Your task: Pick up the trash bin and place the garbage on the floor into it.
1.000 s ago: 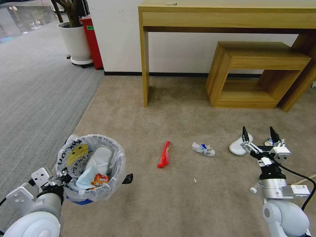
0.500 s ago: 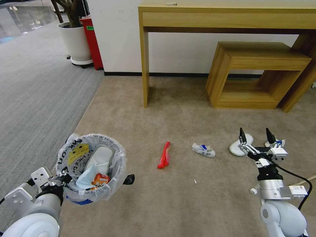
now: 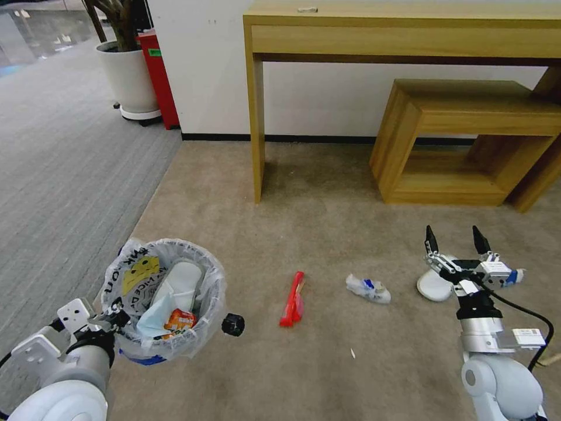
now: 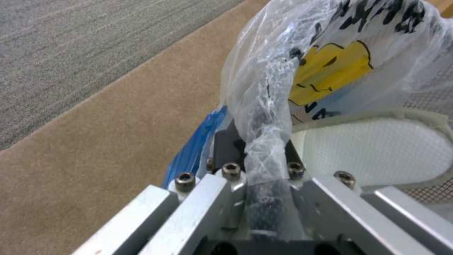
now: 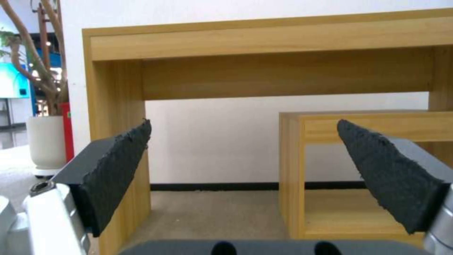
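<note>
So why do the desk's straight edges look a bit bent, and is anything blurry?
Head view: the wide lens bows the desk near the picture's edges. Left wrist view: the trash bin liner sits very close, so it is soft and glary.

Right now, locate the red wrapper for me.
In the head view the red wrapper lies on the tan carpet, between the trash bin on the robot's left and the crumpled blue-white cup on its right.
</note>
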### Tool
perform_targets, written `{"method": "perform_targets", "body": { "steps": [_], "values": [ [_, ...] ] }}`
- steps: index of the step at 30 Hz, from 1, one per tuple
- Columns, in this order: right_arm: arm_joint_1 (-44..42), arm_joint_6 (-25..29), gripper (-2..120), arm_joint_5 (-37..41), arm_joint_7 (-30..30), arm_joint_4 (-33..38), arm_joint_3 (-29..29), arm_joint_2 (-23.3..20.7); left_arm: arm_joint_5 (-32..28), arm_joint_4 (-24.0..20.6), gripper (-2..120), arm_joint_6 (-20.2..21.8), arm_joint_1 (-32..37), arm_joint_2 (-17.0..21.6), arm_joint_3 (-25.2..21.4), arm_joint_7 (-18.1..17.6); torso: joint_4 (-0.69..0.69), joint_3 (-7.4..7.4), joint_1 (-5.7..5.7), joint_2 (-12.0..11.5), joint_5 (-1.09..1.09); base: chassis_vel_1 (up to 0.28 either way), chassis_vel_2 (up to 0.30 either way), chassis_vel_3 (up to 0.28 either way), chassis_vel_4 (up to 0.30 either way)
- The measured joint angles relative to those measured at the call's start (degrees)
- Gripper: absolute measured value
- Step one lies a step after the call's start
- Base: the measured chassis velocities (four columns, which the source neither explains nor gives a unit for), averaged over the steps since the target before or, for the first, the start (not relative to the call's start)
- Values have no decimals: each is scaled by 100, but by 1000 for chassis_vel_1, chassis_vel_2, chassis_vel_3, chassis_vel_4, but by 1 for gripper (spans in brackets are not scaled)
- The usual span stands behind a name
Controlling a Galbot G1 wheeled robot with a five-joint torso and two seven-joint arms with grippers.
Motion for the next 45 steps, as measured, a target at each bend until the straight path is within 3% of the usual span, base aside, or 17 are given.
{"method": "perform_targets", "body": {
  "steps": [33,45],
  "values": [
    [37,77,100,14,-251,-62,3,-14,79,11,0,-25,42,-53,56,56,0,-2,-1,0,0,-1,1,1,-2],
    [68,-478,100,79,119,33,-515,-205,125,38,0,-26,37,-52,97,62,0,-1,-1,0,0,-35,31,33,-25]
  ]
}}
